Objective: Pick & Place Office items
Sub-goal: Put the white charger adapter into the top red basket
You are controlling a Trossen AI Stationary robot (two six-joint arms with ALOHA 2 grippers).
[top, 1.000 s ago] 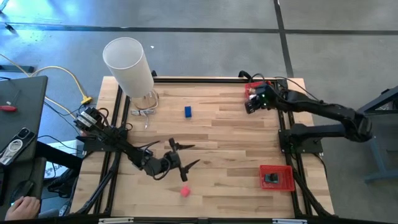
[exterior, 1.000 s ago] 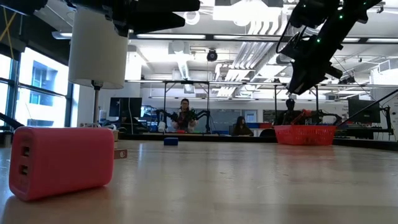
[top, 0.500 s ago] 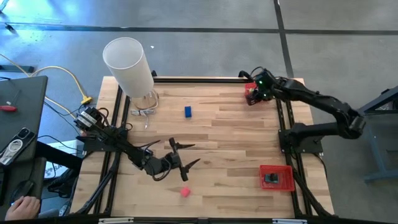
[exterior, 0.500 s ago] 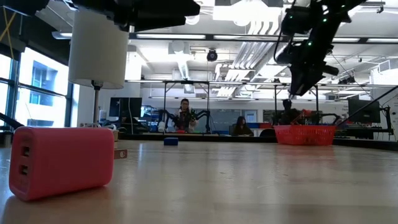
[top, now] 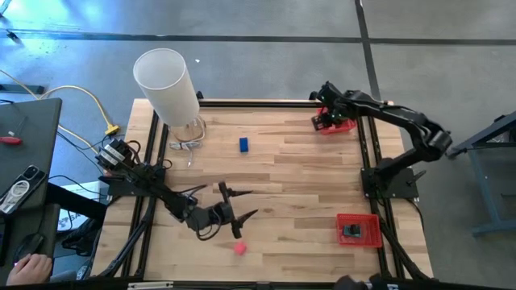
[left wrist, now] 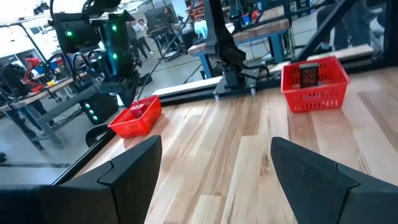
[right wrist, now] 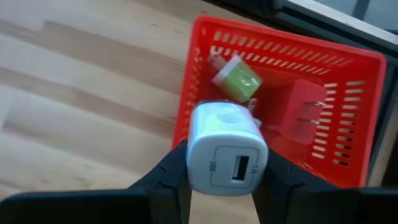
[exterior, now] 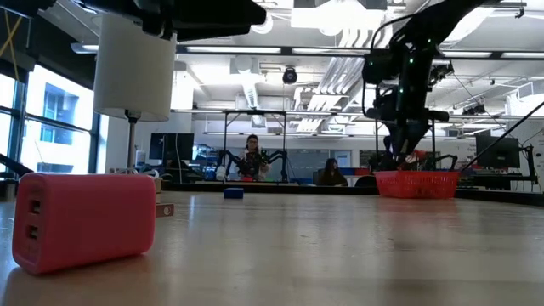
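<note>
The right gripper (right wrist: 227, 180) is clenched on a white charger (right wrist: 227, 148) and hangs over the near rim of the far red tray (right wrist: 348, 93), which already holds a green charger (right wrist: 237, 79) and a red one (right wrist: 305, 112). To finish well it should carry a little further over the tray's middle before letting go (dropped here, the piece would probably clip the rim). The left gripper (top: 228, 211) waits, fingers spread and empty, just beside the pink charger (top: 239, 249); a blue piece (top: 243, 144) lies mid-table. The table (top: 298, 177) is pale wood planking, in an open workshop where people sit at benches behind.
</note>
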